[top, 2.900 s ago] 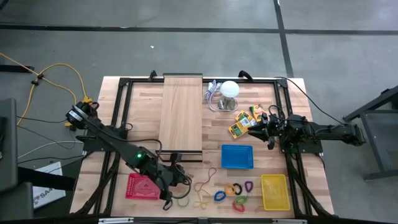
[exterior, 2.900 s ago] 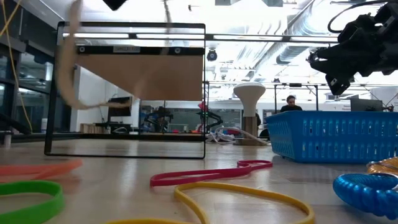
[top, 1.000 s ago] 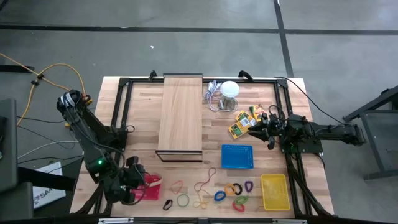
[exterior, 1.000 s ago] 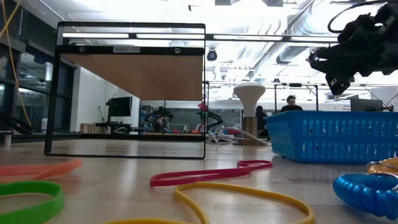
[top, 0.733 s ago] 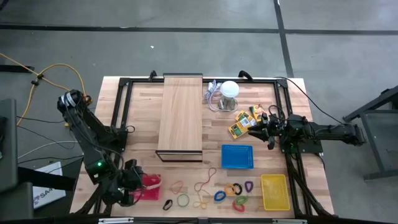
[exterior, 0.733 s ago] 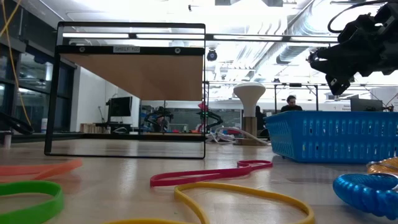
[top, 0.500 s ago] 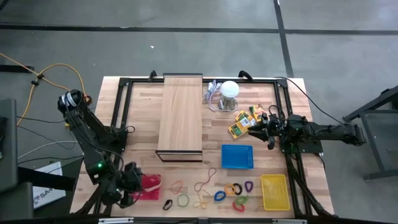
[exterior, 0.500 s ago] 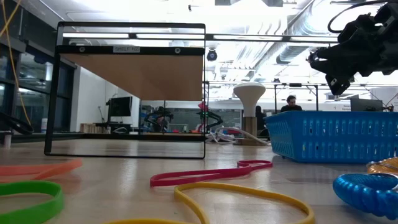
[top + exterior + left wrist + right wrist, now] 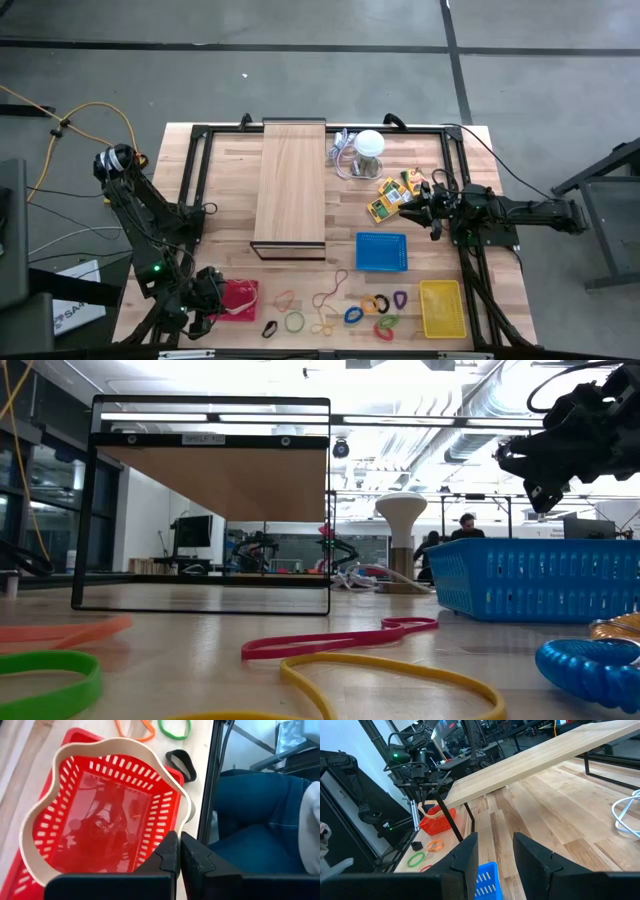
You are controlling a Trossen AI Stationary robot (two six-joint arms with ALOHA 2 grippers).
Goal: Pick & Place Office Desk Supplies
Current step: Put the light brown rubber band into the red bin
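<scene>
My left gripper (image 9: 204,310) stands at the table's near left corner, above the red basket (image 9: 240,298), shut on a tan rubber band (image 9: 107,742). The band (image 9: 434,811) hangs as an open loop over the basket (image 9: 60,810). Black (image 9: 270,328), green (image 9: 294,322), orange (image 9: 287,298) and yellow (image 9: 322,322) bands lie flat on the table. Coloured coiled bands lie to their right. My right gripper (image 9: 420,208) waits open beside the yellow printed packs (image 9: 390,200). My left gripper pinches the tan band between its two shut fingers at one spot on the loop (image 9: 178,826). The fingers slant down from the table's left side. The band hangs slack in a wide wavy loop above the basket's opening. Whether its low end touches the basket, I cannot tell.
A blue basket (image 9: 381,252) and a yellow basket (image 9: 441,308) stand right of the bands. The long wooden board (image 9: 291,185) on its black frame spans the middle. A white ball with a cable (image 9: 369,143) sits at the far side. A person's blue-clad leg (image 9: 250,820) is beside the near table edge.
My left gripper has gone a little toward the table's near left corner and down, rolling its wrist, with the tan band still pinched. Less of the red basket shows beside it now.
</scene>
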